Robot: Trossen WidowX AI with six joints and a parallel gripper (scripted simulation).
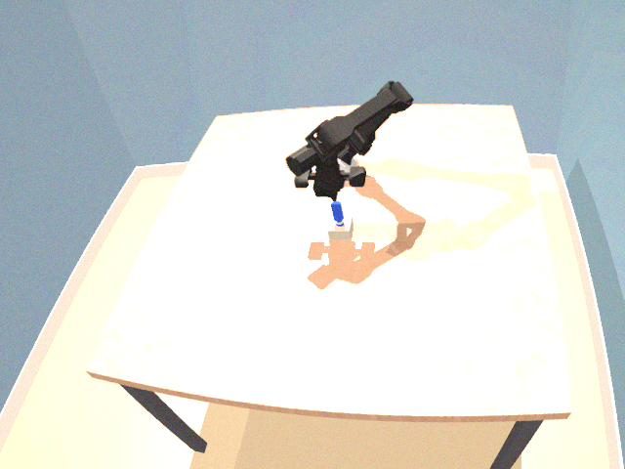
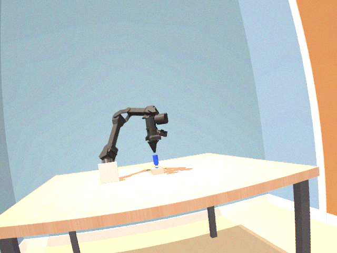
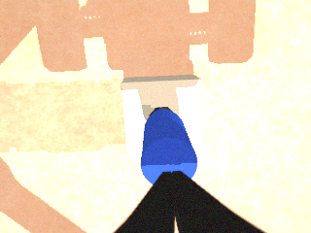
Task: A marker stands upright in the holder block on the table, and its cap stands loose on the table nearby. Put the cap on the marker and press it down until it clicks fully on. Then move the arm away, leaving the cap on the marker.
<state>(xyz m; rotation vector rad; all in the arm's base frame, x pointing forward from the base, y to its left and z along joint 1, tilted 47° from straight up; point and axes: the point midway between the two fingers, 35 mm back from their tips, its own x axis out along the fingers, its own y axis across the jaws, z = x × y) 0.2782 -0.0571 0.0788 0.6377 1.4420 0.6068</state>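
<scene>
The blue cap (image 1: 336, 212) (image 2: 155, 159) (image 3: 169, 141) sits on top of the marker (image 1: 339, 224) (image 2: 156, 166), leaning slightly in the top and exterior views. The marker's blue band shows below the cap, with a thin light gap between them in the exterior view. The marker stands in the pale holder block (image 1: 339, 234) (image 2: 157, 171) (image 3: 189, 121). My gripper (image 1: 334, 199) (image 2: 155, 152) (image 3: 171, 180) is shut and empty. Its joined tips point down a little above the cap's top. Whether the cap is fully seated cannot be told.
The table (image 1: 242, 322) (image 2: 190, 187) carries the holder block and the arm's pale base block (image 2: 108, 172). The arm reaches over from its base, and its shadow falls around the holder block.
</scene>
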